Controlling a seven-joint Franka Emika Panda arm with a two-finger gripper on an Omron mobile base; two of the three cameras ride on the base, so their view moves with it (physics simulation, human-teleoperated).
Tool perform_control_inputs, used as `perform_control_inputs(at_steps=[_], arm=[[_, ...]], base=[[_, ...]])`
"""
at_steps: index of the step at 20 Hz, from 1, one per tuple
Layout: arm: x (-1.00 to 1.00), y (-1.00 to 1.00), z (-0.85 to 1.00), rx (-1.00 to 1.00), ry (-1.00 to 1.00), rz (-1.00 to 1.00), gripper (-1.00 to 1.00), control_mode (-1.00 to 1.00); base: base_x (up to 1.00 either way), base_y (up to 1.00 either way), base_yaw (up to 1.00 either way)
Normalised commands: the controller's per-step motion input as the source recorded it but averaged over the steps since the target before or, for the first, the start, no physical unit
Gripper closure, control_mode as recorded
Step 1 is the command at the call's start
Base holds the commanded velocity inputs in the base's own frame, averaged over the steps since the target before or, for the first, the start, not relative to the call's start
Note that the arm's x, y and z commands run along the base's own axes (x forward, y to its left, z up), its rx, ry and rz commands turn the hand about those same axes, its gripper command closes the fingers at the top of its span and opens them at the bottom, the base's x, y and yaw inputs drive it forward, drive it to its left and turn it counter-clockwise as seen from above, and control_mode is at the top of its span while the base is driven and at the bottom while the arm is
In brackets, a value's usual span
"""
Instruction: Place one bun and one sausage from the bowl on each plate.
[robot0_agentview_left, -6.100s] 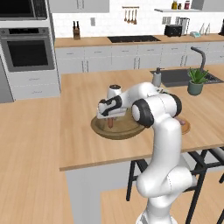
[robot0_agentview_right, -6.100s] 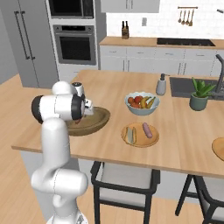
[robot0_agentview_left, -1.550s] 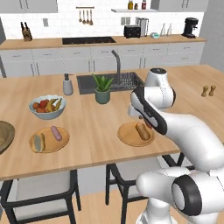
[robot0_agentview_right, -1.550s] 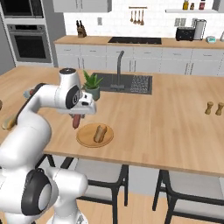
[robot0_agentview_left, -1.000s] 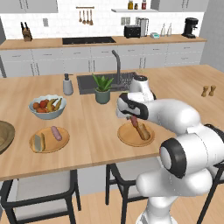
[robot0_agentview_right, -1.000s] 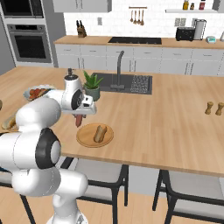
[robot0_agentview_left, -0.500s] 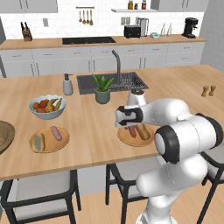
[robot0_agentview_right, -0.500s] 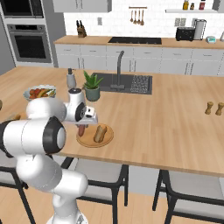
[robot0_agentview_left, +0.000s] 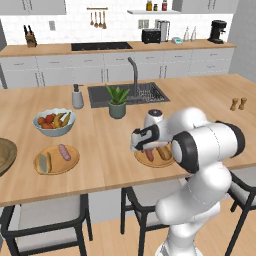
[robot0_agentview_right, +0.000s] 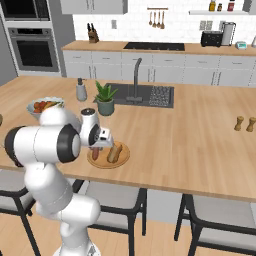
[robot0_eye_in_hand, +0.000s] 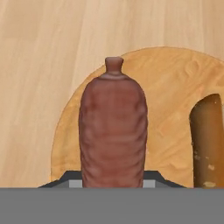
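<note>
My gripper (robot0_agentview_left: 143, 145) (robot0_agentview_right: 98, 145) is shut on a reddish-brown sausage (robot0_eye_in_hand: 112, 131), holding it low over the left half of the near plate (robot0_agentview_left: 156, 161) (robot0_agentview_right: 107, 161) (robot0_eye_in_hand: 175, 109). A brown bun (robot0_agentview_left: 163, 152) (robot0_agentview_right: 115, 152) (robot0_eye_in_hand: 208, 140) lies on that plate beside the sausage (robot0_agentview_left: 149, 154) (robot0_agentview_right: 94, 150). I cannot tell whether the sausage touches the plate. The other plate (robot0_agentview_left: 55, 167) sits further left and carries a bun (robot0_agentview_left: 44, 162) and a sausage (robot0_agentview_left: 64, 152). The wooden bowl (robot0_agentview_left: 5, 155) shows at the far left edge.
A pale fruit bowl (robot0_agentview_left: 54, 120) (robot0_agentview_right: 44, 106), a potted plant (robot0_agentview_left: 117, 102) (robot0_agentview_right: 104, 99), a soap dispenser (robot0_agentview_left: 77, 96) and the sink (robot0_agentview_left: 127, 94) stand behind the plates. Two small shakers (robot0_agentview_left: 237, 104) (robot0_agentview_right: 245, 123) are at the right. Stools (robot0_agentview_left: 45, 220) line the island's front edge.
The arm has folded in and lowered the held sausage down to the near plate, next to the bun. Well before that, the base drove from the wooden bowl to this plate.
</note>
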Motion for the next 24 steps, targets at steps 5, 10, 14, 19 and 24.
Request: perform_control_inputs(at_steps=[5, 10, 14, 19, 24], arm=[[0.32, 0.0, -0.19, 0.0, 0.0, 0.0, 1.0, -1.0], [0.37, 0.0, -0.15, 0.0, 0.0, 0.0, -1.0, -1.0], [0.07, 0.0, -0.02, 0.0, 0.0, 0.0, -1.0, -1.0], [-0.09, 0.0, 0.18, 0.0, 0.0, 0.0, -1.0, -1.0], [-0.36, 0.0, 0.66, 0.0, 0.0, -0.02, -1.0, -1.0]], base=[[0.0, 0.0, 0.0], [0.0, 0.0, 0.0], [0.0, 0.0, 0.0], [0.0, 0.0, 0.0], [0.0, 0.0, 0.0]])
